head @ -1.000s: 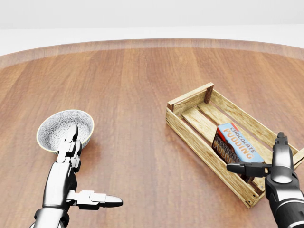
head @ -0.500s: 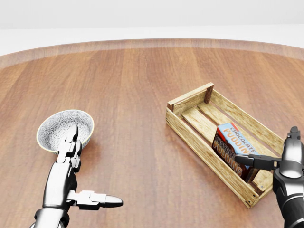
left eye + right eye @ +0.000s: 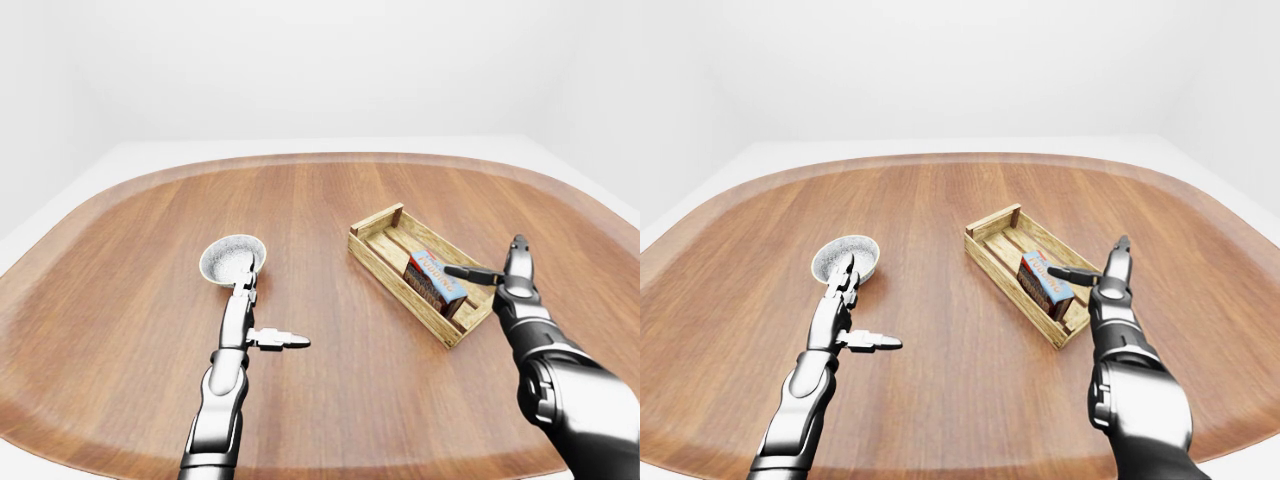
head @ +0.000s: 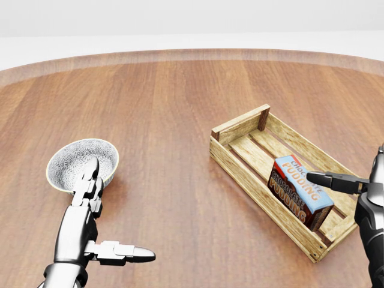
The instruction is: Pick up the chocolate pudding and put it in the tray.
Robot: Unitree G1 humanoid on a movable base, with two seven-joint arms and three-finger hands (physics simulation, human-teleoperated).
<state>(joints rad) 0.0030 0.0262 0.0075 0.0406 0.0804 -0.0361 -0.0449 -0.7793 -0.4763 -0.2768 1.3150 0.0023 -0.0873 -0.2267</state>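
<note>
The wooden tray [image 4: 240,129], right of centre in the head view, is holding the chocolate pudding [image 4: 299,191] — a brown-and-blue box lying tilted. The bowl [image 4: 72,161] is sitting at left. Both the right hand [image 4: 360,186] and left hand [image 4: 96,222] are hanging released.

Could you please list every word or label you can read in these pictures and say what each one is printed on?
"CHOCOLATE PUDDING": on the blue top face of the chocolate pudding box lying in the wooden tray.
"PUDDING": on the box's dark side face.
Any smaller print on the box is too small to read; the patterned bowl carries no text.
</note>
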